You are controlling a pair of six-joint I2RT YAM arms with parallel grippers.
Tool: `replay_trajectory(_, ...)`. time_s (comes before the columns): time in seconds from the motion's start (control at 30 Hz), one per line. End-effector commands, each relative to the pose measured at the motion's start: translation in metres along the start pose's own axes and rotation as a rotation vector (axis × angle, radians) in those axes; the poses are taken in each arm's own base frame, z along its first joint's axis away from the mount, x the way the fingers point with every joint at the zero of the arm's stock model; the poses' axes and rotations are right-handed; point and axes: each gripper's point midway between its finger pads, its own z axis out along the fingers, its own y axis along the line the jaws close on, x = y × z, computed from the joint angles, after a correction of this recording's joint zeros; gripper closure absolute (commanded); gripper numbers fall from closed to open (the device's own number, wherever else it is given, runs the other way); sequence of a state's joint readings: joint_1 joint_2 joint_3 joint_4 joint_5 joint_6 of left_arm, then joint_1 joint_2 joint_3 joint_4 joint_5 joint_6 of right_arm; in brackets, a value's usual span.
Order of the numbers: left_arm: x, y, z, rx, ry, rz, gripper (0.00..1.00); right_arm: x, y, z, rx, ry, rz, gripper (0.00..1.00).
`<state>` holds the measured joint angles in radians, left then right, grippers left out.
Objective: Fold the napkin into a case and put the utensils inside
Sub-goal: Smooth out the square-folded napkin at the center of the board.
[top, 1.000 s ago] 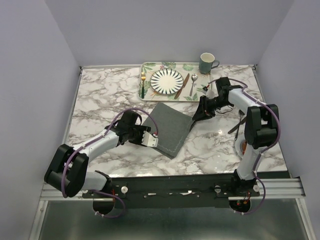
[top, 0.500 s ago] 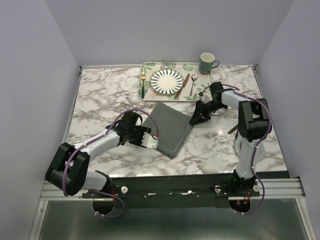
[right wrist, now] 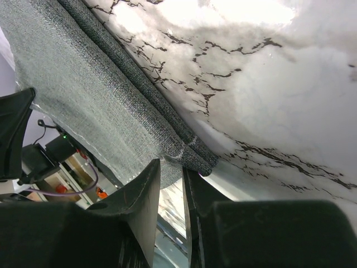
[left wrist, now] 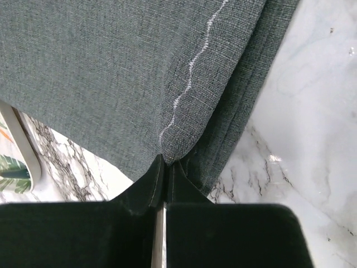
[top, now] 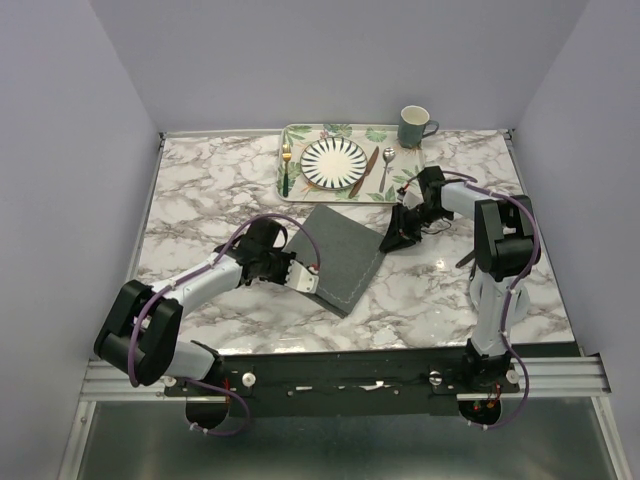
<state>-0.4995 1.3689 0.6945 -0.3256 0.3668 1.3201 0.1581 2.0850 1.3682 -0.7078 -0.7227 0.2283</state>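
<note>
Closure is the new thing: my left gripper (left wrist: pixel 165 162), open a moment ago, is now clenched on the near-left corner of the napkin (top: pixel 340 255), with the stitched edge pinched between its tips. My right gripper (right wrist: pixel 171 167) has narrowed a little at the opposite corner; whether it already grasps the cloth I cannot tell. The napkin lies folded in the middle of the worktop, just in front of the tray (top: pixel 283 185), where the utensils (top: pixel 364 172) wait. I judge that the next fold can start once both corners are held.
</note>
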Motion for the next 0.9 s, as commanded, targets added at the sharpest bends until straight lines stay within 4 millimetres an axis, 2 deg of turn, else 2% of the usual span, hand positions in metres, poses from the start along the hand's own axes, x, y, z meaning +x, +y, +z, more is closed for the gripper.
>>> replay_trajectory(0.0,0.007,-0.005,-0.006,0.025,0.032,0.005,0.98,-0.002,-0.019,0.008,0.082,0.005,0.002,0.69)
replay_trajectory(0.17,0.014,-0.013,-0.009,0.047,0.047,0.008,1.00,-0.003,-0.019,0.008,0.087,0.005,-0.001,0.69)
replay_trajectory(0.4,0.022,-0.026,0.001,0.080,0.060,0.004,1.00,0.001,-0.016,0.007,0.077,0.014,-0.013,0.69)
replay_trajectory(0.53,0.021,-0.021,0.002,0.073,0.058,-0.016,0.85,0.003,-0.005,0.003,0.045,0.014,-0.035,0.69)
replay_trajectory(0.57,0.019,-0.019,0.000,0.069,0.053,-0.022,0.76,0.006,-0.001,0.002,0.033,0.023,-0.041,0.69)
replay_trajectory(0.63,0.008,-0.016,-0.007,0.076,0.018,-0.068,0.70,0.008,0.015,-0.006,-0.017,0.026,-0.084,0.69)
replay_trajectory(0.77,-0.032,-0.003,-0.043,0.052,-0.106,-0.192,0.52,0.016,0.055,-0.034,-0.147,0.026,-0.187,0.63)
replay_trajectory(0.87,-0.057,0.018,-0.068,-0.035,-0.189,-0.332,0.46,0.012,0.086,-0.058,-0.224,-0.026,-0.310,0.52)
